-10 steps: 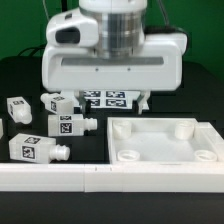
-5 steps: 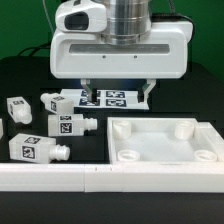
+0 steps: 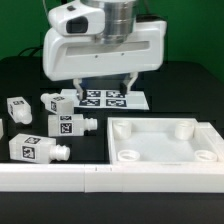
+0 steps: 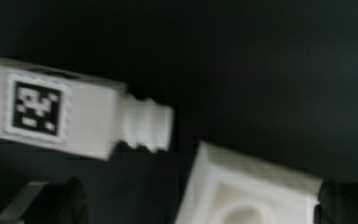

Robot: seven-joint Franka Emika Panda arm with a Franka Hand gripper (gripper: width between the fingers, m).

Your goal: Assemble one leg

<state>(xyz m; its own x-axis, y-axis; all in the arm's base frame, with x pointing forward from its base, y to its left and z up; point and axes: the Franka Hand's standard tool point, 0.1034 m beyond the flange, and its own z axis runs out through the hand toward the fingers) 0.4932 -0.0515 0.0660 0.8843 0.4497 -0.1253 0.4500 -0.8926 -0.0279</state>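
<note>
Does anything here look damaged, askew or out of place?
Nothing stands out. The legs lie on their sides at mixed angles, the panel lies flat and whole, and the end effector hangs open and empty.

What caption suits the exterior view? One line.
Open gripper hangs above loose legs, the square panel and the marker board.

Marker board beyond white socketed panel

— Where do the legs lie?
— Left of the frame, on the black bench: front leg, middle leg, back leg, far-left leg.
— Pose?
— On their sides, tags showing; the front and middle pegs point right.
</note>
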